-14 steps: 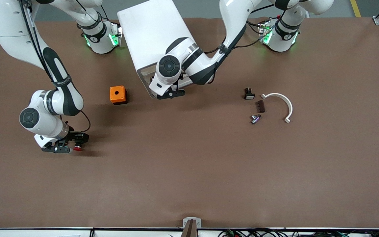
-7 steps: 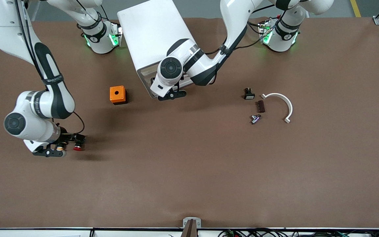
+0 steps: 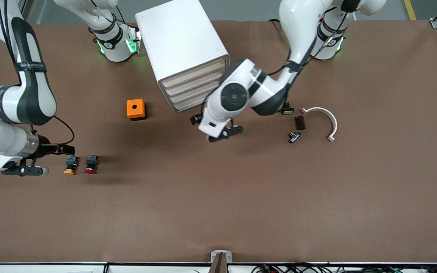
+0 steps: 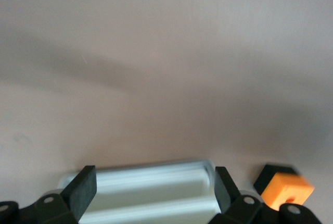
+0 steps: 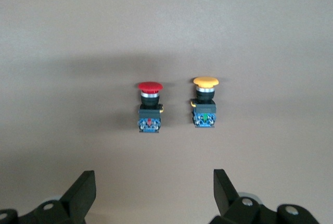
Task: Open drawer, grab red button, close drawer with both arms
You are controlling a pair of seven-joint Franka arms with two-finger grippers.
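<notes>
From where I sit, the main risk is at the right arm's end of the table: my right hand [image 3: 25, 170] hangs high just beside the orange-yellow button [image 3: 69, 165], which lies touching or nearly touching the red button [image 3: 90, 164]. A careless descent could knock either one over or roll them apart, and if I had to regrasp, I could pick the wrong cap. That hand is fully open and holds nothing; in its wrist view both buttons lie on the table, clear of the fingers [image 5: 83, 193].

Next comes the orange box [image 3: 135, 109], well apart from everything.

At the cabinet [image 3: 180, 49], the drawer [image 3: 194, 74] looks flush with the three below it, though a slight gap could hide from me. My left hand [image 3: 224, 133] hovers over bare table near the cabinet's front, wide open and empty; a hasty retreat could clip the cabinet's corner.
</notes>
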